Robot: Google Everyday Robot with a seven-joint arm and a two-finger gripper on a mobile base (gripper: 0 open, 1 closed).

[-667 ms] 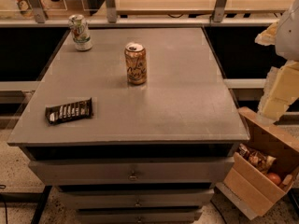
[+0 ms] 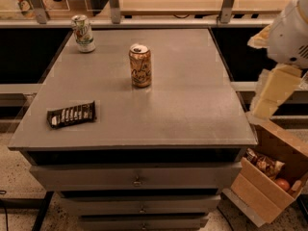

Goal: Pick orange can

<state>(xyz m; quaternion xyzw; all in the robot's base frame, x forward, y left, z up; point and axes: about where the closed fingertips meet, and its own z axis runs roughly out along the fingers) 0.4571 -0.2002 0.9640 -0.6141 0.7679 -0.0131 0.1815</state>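
The orange can (image 2: 140, 65) stands upright near the middle of the grey cabinet top (image 2: 183, 105), orange-tan with pale lettering and a silver top. My gripper (image 2: 272, 90) hangs at the right edge of the view, beyond the cabinet's right side, below the white arm housing (image 2: 291, 30). It is well to the right of the can and holds nothing that I can see.
A green-and-white can (image 2: 83, 33) stands at the back left corner. A dark snack bar wrapper (image 2: 71, 114) lies front left. An open cardboard box (image 2: 269, 177) with snacks sits on the floor at the right. A railing (image 2: 144, 22) runs behind the cabinet.
The arm and gripper have shifted slightly left, toward the cabinet. The cans and wrapper have not moved.
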